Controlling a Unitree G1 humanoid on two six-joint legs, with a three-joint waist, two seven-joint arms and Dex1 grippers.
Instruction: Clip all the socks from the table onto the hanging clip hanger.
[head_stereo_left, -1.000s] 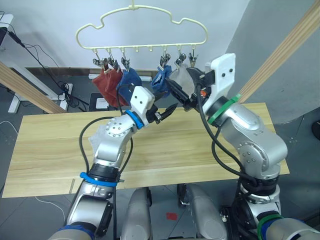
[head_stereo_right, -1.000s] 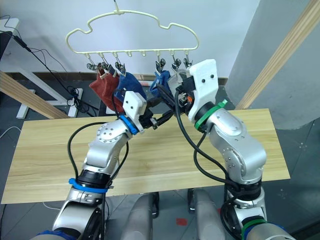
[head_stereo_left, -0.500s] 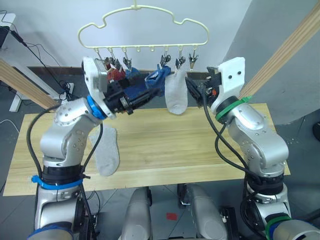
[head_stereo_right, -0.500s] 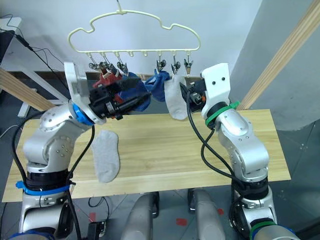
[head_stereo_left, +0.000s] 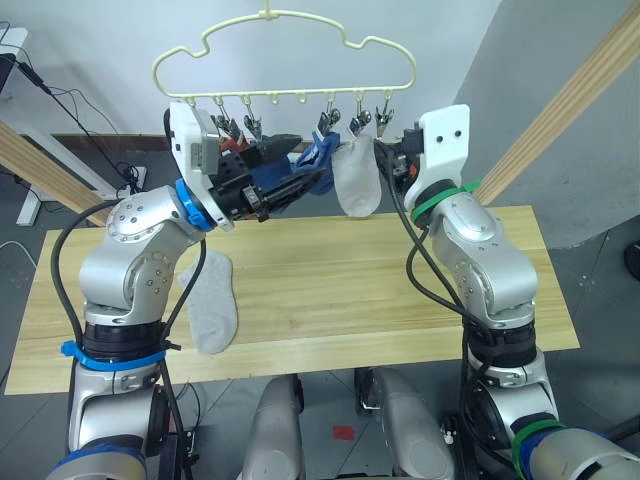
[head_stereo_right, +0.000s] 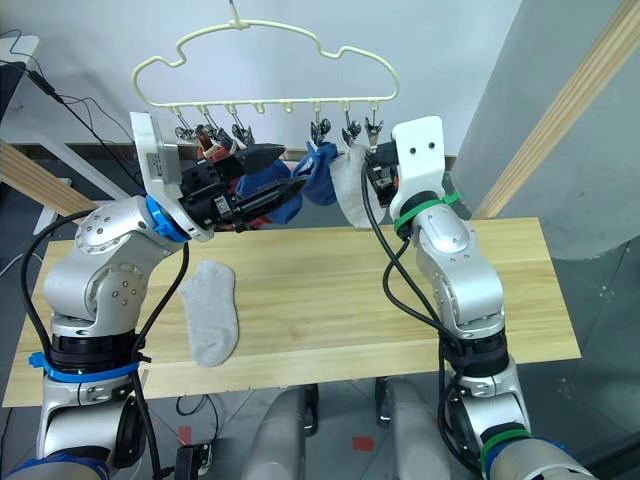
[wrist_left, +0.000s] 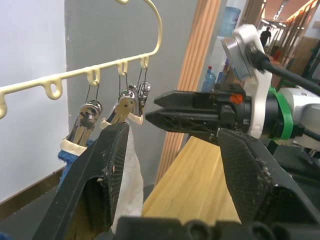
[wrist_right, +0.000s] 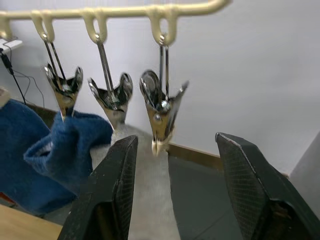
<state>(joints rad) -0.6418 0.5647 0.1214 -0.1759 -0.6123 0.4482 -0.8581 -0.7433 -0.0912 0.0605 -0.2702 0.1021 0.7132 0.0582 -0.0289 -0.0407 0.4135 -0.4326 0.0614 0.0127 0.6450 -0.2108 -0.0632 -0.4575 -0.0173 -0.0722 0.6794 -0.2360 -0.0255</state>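
Now the left gripper (head_stereo_left: 300, 180) is held up just below the clip hanger (head_stereo_left: 283, 55), w/ its two black fingers spread wide and nothing between them; in the left wrist view one finger (wrist_left: 107, 170) is overlapping the edge of the hanging grey sock (head_stereo_left: 356, 178). The right gripper (wrist_right: 172, 170) is also spread open and empty, pointing at the last clip (wrist_right: 161, 112) of the hanger, which holds nothing. The hanging grey sock is pinched by the clip next to it, and a blue sock (head_stereo_left: 322, 155) by the one after. Another blue sock (head_stereo_right: 268, 190) and a rust red sock (head_stereo_left: 232, 148) hang further along the hanger, partly hidden behind the left gripper. A second grey sock (head_stereo_left: 210, 300) lies flat on the table (head_stereo_left: 340, 290), well below the hanger, beside the left arm. Wooden rails (head_stereo_left: 570, 100) stand at both sides of the hanger.
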